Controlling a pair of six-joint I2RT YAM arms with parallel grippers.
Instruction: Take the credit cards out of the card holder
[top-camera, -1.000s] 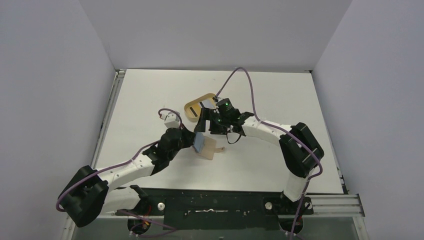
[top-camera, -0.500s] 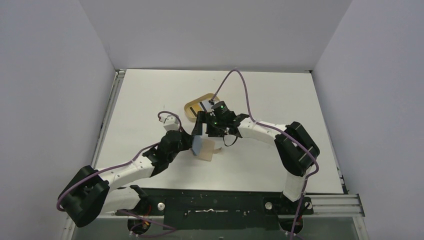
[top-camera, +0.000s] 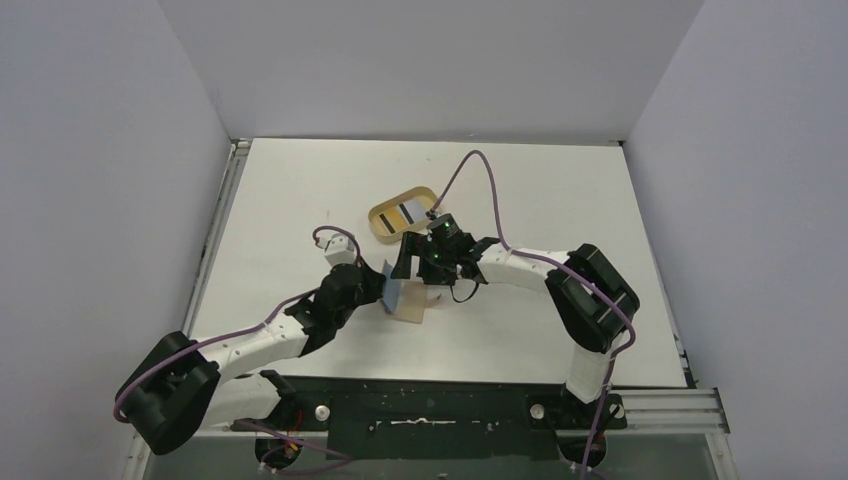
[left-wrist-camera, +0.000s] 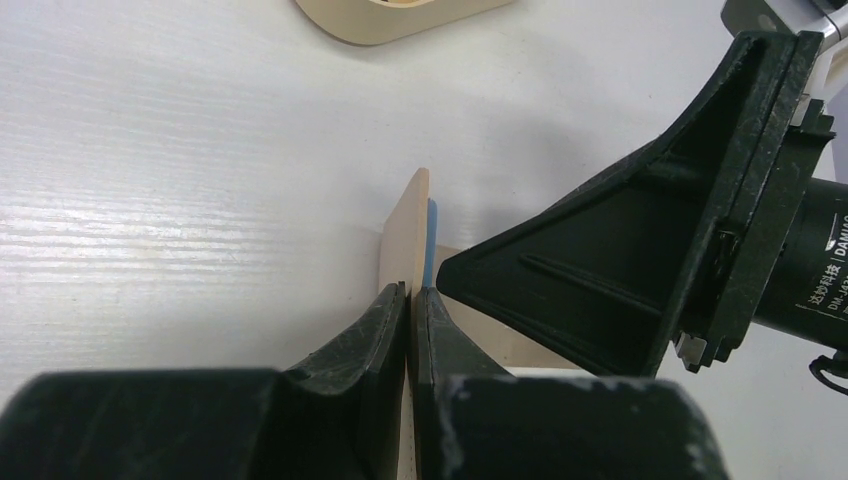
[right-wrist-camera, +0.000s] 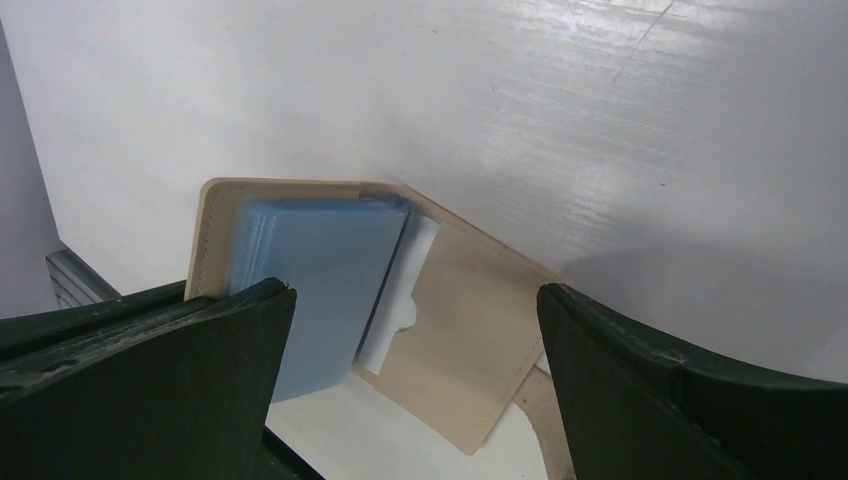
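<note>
The left hand (left-wrist-camera: 410, 295) gripped one flap of the open card holder (right-wrist-camera: 470, 330) at frame centre; the right hand (right-wrist-camera: 415, 300) gaped above it. Two striped cards (top-camera: 402, 213) lay in the tray (top-camera: 379, 222); a white card (right-wrist-camera: 408, 285) sat pocketed.

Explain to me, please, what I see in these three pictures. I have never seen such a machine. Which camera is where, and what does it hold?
This is a robot with two arms bolted at the near edge of a white table. The wide picture comes from a fixed camera above and behind the arms. The other two come from cameras on the wrists, so each shows its own black fingers. The left hand is shut on one flap of the tan card holder and holds that flap raised. The right hand is wide open close to the holder, gripping nothing. A white card sits in the holder's pocket. Further back lies an oval wooden tray with two cards in it.
</note>
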